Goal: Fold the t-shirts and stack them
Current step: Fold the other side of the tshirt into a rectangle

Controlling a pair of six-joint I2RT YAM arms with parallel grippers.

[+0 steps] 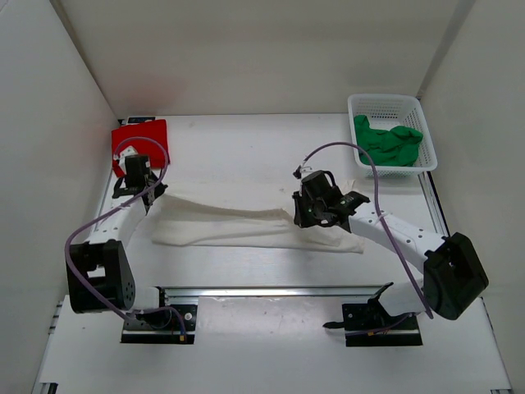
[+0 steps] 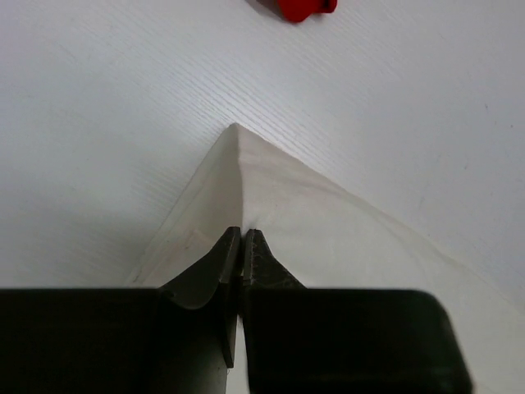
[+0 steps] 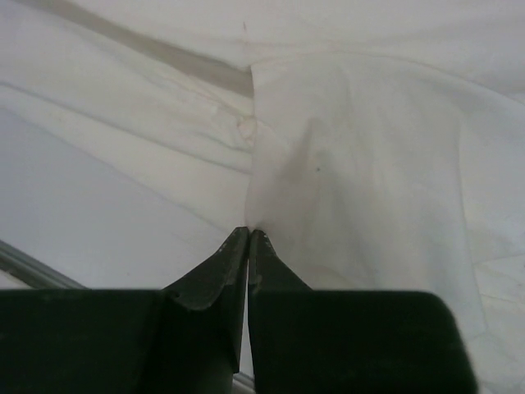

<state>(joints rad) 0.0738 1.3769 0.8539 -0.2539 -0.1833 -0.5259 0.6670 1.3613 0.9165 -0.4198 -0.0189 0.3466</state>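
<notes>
A white t-shirt (image 1: 246, 223) lies stretched in a long band across the middle of the table. My left gripper (image 1: 148, 195) is shut on its left end, pinching a folded corner of the cloth (image 2: 271, 197). My right gripper (image 1: 305, 215) is shut on the shirt near its right part, pinching a raised fold (image 3: 328, 164). A folded red t-shirt (image 1: 140, 139) lies at the back left; its edge shows in the left wrist view (image 2: 299, 8). A green t-shirt (image 1: 388, 141) sits bunched in the white basket (image 1: 426, 131).
The white basket stands at the back right corner. White walls close the table on the left, back and right. The arm bases and a metal rail (image 1: 271, 292) sit along the near edge.
</notes>
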